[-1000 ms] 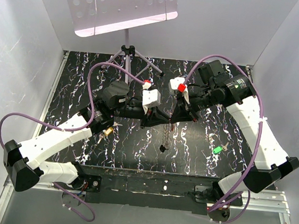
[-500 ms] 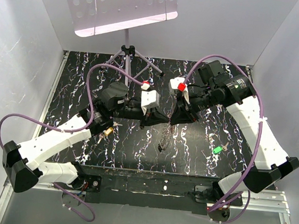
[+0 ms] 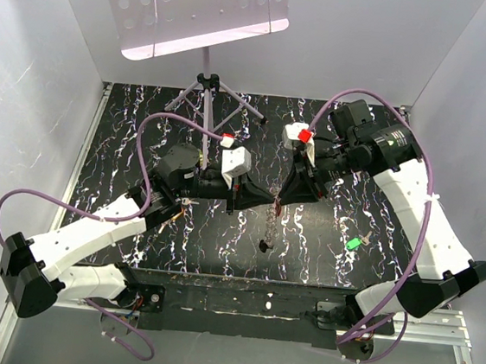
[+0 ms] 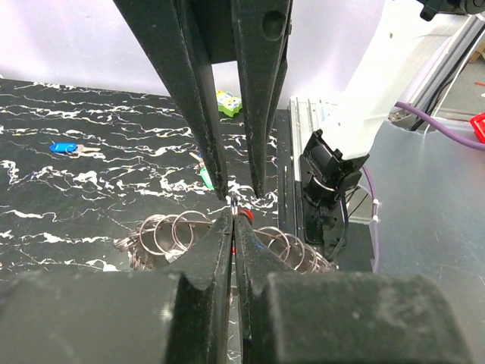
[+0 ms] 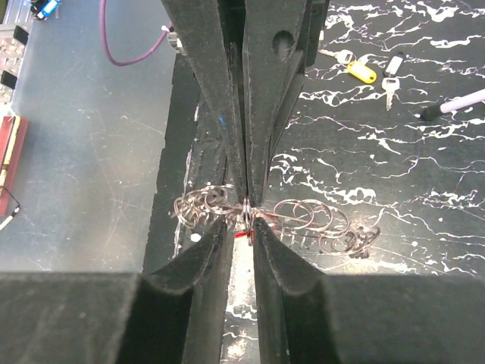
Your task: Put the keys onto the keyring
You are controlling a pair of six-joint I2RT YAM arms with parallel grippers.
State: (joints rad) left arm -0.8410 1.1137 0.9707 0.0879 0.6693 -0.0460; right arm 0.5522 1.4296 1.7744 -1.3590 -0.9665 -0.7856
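A chain of silver keyrings (image 3: 269, 226) hangs above the table between my two grippers. My left gripper (image 3: 262, 193) is shut on one ring (image 4: 234, 203), which pokes out of its fingertips. A red key head (image 4: 245, 215) shows right at the pinch. My right gripper (image 3: 282, 195) meets it tip to tip. Its jaws stand a narrow gap apart on either side of that ring (image 5: 248, 210) without visibly touching it. On the table lie a green key (image 3: 354, 243), a blue key (image 4: 64, 148), a yellow key (image 5: 361, 72) and a silver key (image 5: 390, 83).
A small yellow dotted block (image 4: 227, 102) lies on the black marbled table (image 3: 136, 127). A tripod stand (image 3: 205, 91) with a perforated sheet (image 3: 192, 7) stands at the back. White walls close in on both sides. Purple cables loop over both arms.
The left gripper stayed shut on the ring and the right one opened slightly. The left wrist rolled, the right forearm straightened a little, and the hanging chain swung.
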